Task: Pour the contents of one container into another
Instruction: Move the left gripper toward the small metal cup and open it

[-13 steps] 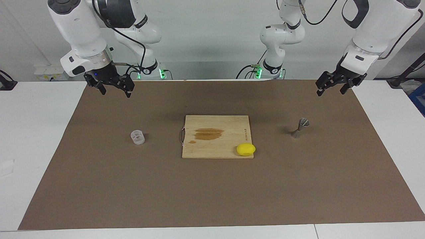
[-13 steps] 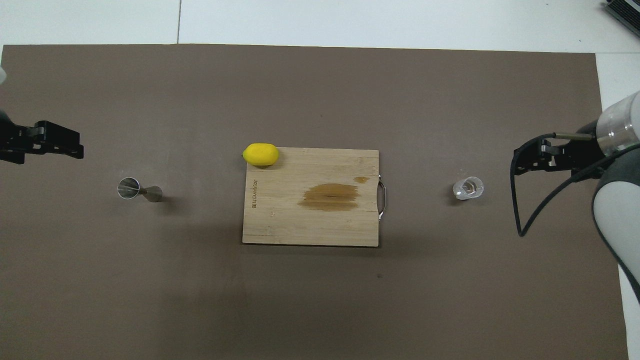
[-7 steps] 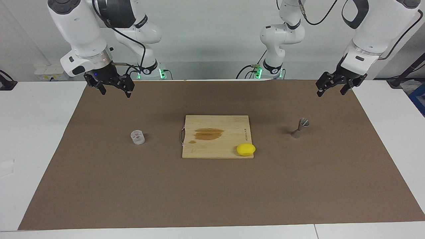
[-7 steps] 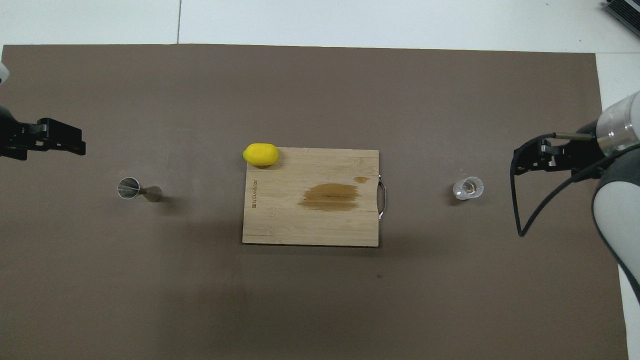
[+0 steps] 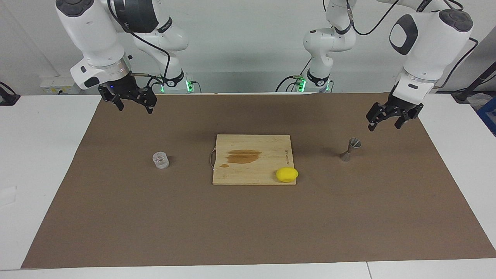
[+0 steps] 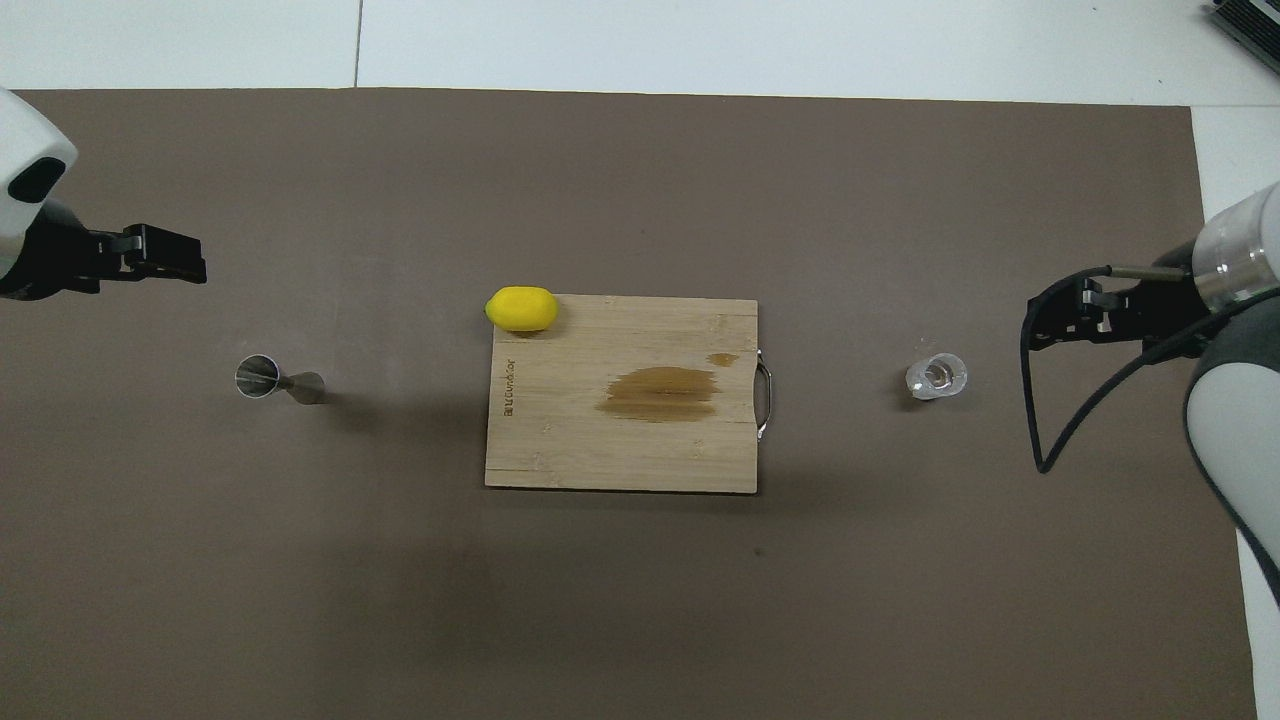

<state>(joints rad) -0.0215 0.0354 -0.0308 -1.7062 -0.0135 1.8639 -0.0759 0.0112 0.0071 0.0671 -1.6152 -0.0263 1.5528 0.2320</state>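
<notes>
While the right gripper (image 5: 133, 104) waits spread, the left gripper (image 5: 384, 119) hangs spread above the upright jigger (image 5: 350, 150).

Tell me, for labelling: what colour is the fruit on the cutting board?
Yellow; the lemon shows best in the overhead view.

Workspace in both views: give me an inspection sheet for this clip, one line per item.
Surface: brown mat on a white table.
Job's things: clear cup upright toward the right arm's end; metal jigger upright toward the left arm's end.
Clutter: stained cutting board at mid-mat; lemon on its corner.
Grippers: left pincer open, up in the air near the jigger; right pincer open, waiting.
Cables: black cable hanging by the right wrist.
Surroundings: blue bin off the table's edge; black device at a corner of the overhead view.
</notes>
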